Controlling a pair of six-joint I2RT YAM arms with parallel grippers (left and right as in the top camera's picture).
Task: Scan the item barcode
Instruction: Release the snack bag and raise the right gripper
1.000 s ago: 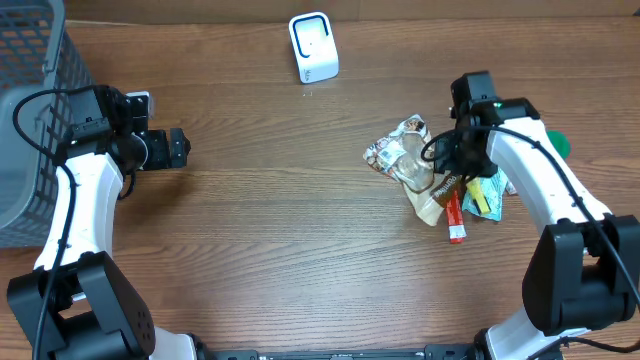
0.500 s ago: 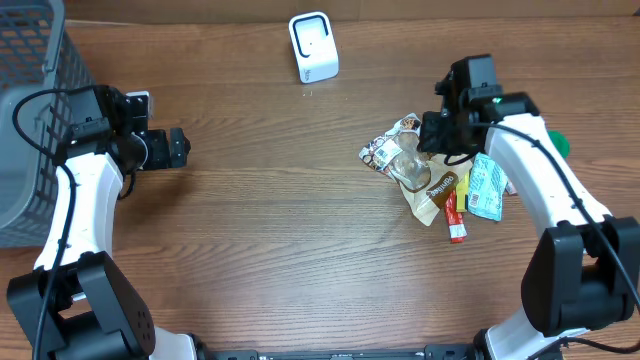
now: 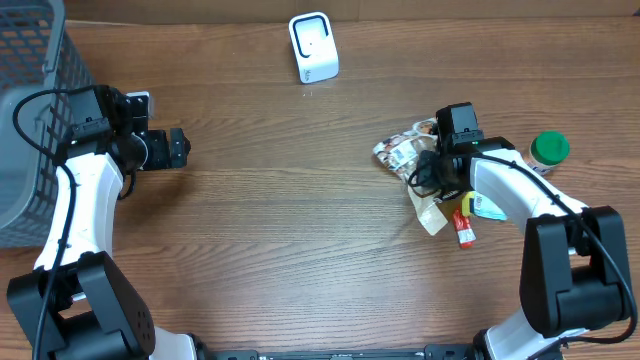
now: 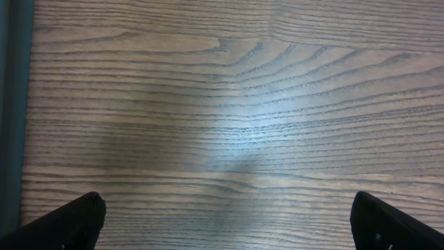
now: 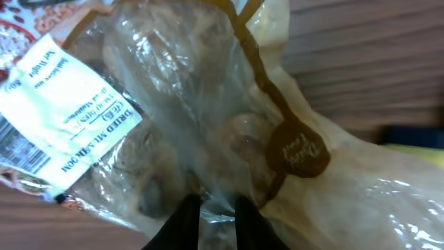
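Mushroom bag (image 5: 180, 118), 3 o'clock on worktop (image 3: 300, 230): likely light, crinkly, slippery; right hand (image 5: 214, 210) pinches clear film, clear of label; left hand (image 3: 176, 147) wide, empty.

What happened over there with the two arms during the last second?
The right gripper came down onto the pile and closed on the clear bag. The packets around it shifted a little, and as the arm swung, a green-lidded jar came into view. The left gripper stayed open over bare table, and the scanner did not move.
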